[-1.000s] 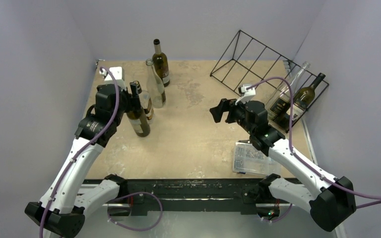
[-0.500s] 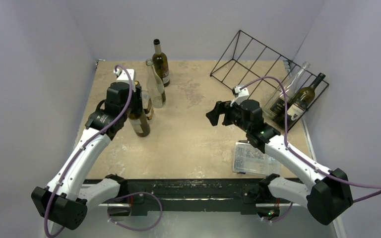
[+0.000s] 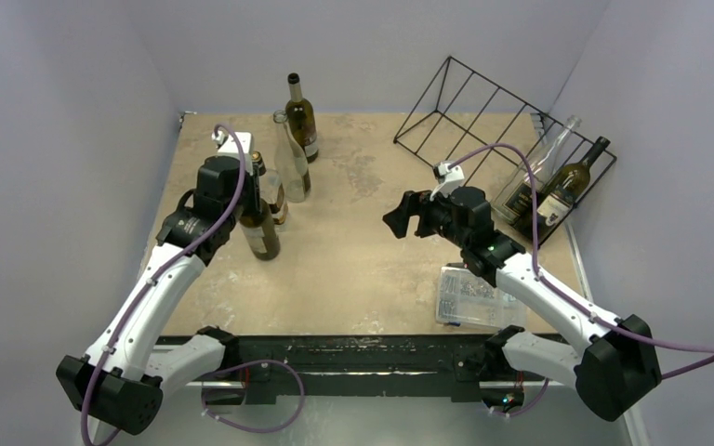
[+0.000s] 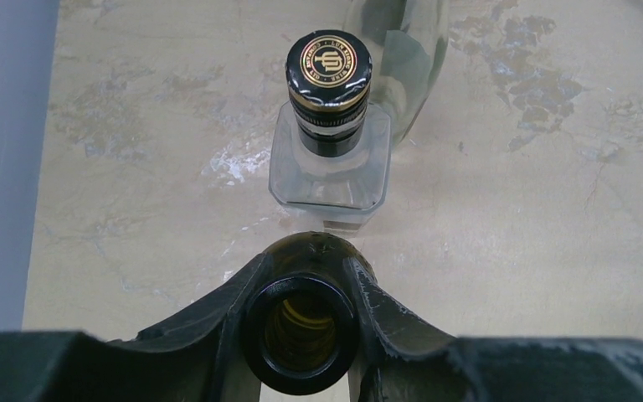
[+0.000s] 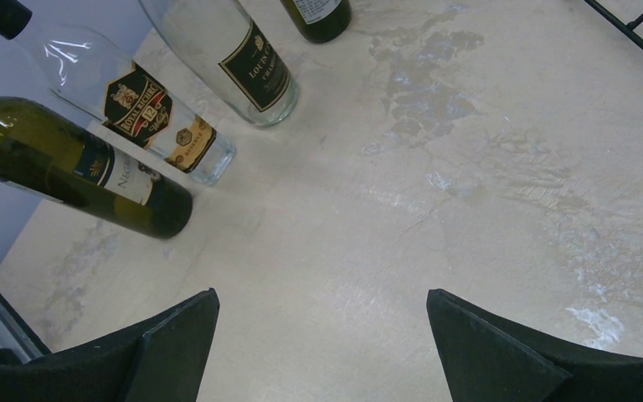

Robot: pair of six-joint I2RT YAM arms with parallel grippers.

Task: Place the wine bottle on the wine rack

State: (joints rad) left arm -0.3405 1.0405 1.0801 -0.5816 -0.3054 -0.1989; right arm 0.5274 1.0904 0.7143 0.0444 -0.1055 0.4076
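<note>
A dark green wine bottle [image 3: 261, 229] stands upright on the left side of the table. My left gripper [image 3: 252, 179] is shut on its neck; in the left wrist view both fingers [image 4: 243, 293] press the neck just under the open mouth [image 4: 301, 335]. The black wire wine rack [image 3: 472, 110] sits at the back right, with a clear bottle [image 3: 532, 178] and a dark bottle [image 3: 568, 182] lying on its right end. My right gripper [image 3: 398, 216] hovers open over the middle of the table, its jaws wide apart in the right wrist view [image 5: 322, 306] with nothing between them.
Just behind the held bottle stands a square clear bottle with a black cap [image 4: 329, 126]. A tall clear bottle [image 3: 293, 165] and a dark bottle [image 3: 301, 116] stand further back. A clear plastic parts box [image 3: 468, 297] lies by the right arm near the front edge.
My left gripper moved down onto the green bottle's neck and closed on it. The right arm shifted a little to the left, still open.
</note>
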